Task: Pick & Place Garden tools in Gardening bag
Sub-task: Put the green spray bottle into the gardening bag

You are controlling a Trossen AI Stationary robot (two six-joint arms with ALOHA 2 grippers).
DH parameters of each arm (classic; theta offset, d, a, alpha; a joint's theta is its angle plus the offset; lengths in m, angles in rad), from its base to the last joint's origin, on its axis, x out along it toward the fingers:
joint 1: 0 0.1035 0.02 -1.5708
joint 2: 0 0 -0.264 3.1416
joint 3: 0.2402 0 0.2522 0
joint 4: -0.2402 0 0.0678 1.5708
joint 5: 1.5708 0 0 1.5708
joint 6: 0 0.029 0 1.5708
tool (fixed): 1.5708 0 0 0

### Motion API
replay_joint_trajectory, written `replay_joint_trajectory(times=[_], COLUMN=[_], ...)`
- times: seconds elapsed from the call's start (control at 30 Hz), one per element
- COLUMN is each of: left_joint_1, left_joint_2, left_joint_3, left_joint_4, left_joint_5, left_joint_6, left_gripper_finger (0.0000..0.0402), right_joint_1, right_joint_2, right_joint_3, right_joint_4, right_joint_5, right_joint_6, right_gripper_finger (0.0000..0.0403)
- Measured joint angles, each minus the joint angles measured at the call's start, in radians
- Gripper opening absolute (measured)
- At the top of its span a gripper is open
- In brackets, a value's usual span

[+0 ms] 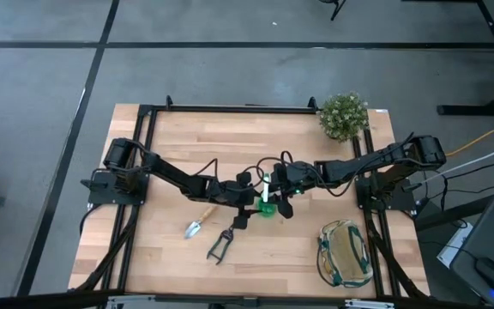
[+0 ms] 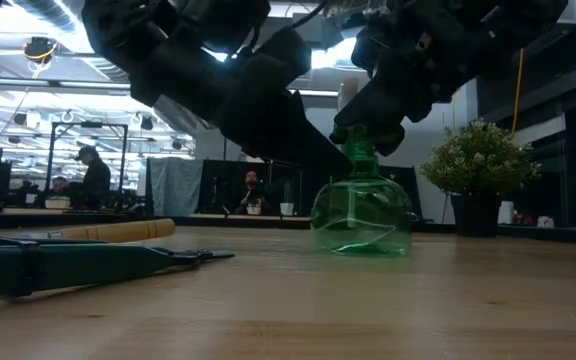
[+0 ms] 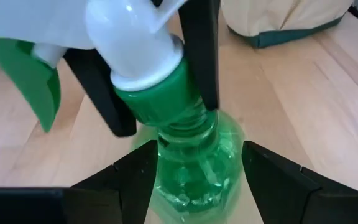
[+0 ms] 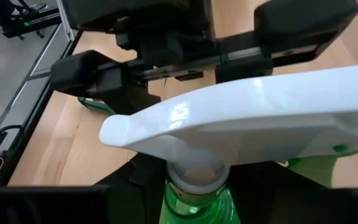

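Observation:
The green translucent spray bottle (image 1: 267, 204) with its white nozzle (image 4: 247, 118) stands upright at the table's middle, its base on the wood (image 2: 361, 248). My right gripper (image 2: 368, 132) reaches in from the right and is shut on the bottle's top. My left gripper (image 3: 194, 171) reaches in from the left. It is open, with a finger on each side of the bottle's body (image 3: 197, 168); I cannot tell whether they touch. The wooden-handled trowel (image 1: 199, 221) and the green-handled shears (image 1: 220, 244) lie near the front left. The beige bag (image 1: 346, 253) sits front right. My right gripper pinches the bottle's green cap (image 3: 157, 93), just under the white nozzle, between its two fingers (image 3: 201, 62), one on each side. The fingers slant down from the table's right. The bottle stands upright with its base on the table.
A bushy potted plant (image 1: 343, 114) stands at the far right corner. The trowel's handle (image 2: 118, 231) and the shears (image 2: 68, 265) lie left of the bottle in the low view. The bag also shows beyond the bottle in the left wrist view (image 3: 278, 22). People sit in the room behind.

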Motion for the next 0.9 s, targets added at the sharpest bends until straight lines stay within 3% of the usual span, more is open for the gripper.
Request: replay_joint_trajectory(times=[0.9], left_joint_1=[0.018], left_joint_2=[0.014], left_joint_3=[0.005], left_joint_4=[0.109], left_joint_5=[0.005], left_joint_6=[-0.018], left_gripper_finger=[0.0238], right_joint_1=[0.000], right_joint_2=[0.000], right_joint_3=[0.000], right_joint_4=[0.000], right_joint_5=[-0.003], right_joint_6=[0.000], right_gripper_finger=[0.0149])
